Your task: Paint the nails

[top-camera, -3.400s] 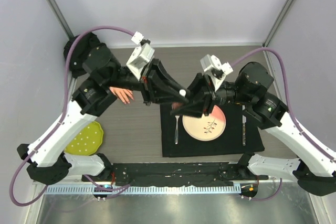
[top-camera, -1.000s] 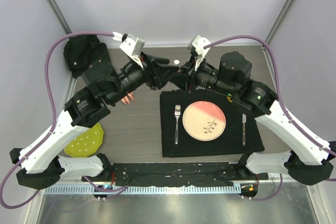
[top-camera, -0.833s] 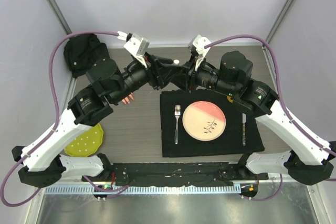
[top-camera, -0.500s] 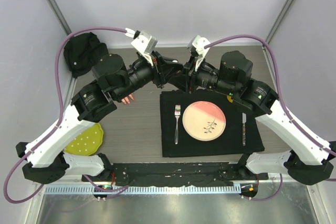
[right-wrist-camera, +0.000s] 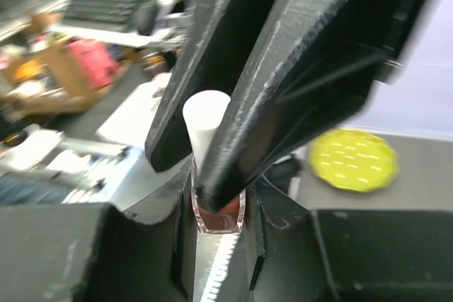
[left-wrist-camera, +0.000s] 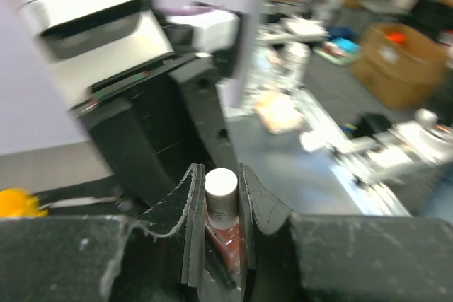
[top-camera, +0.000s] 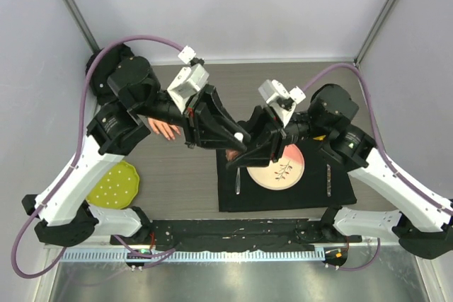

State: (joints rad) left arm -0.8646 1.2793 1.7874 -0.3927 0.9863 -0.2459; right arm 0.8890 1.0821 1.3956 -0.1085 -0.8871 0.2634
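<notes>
A small polish bottle with a white cap [top-camera: 239, 136] hangs above the black placemat, held between both grippers. My left gripper [top-camera: 233, 134] is shut on the cap [left-wrist-camera: 221, 187], with red polish showing below it. My right gripper [top-camera: 245, 149] is shut on the glass body [right-wrist-camera: 219, 216]; in the right wrist view the left fingers [right-wrist-camera: 283, 97] cover part of the cap [right-wrist-camera: 204, 119]. The pale pink mannequin hand [top-camera: 164, 128] lies on the table at the left, partly under my left arm. Its nails are too small to make out.
A black placemat [top-camera: 340, 190] holds a pink-and-cream plate [top-camera: 291, 169], a fork [top-camera: 238, 183] and a knife [top-camera: 328, 175]. A yellow dotted dish [top-camera: 113, 185] sits at the near left, also in the right wrist view [right-wrist-camera: 354, 153]. Grey walls close in the table.
Both grippers have swung with the bottle from the far middle of the table toward me, over the placemat's left edge. The left jaws have closed onto the cap.
</notes>
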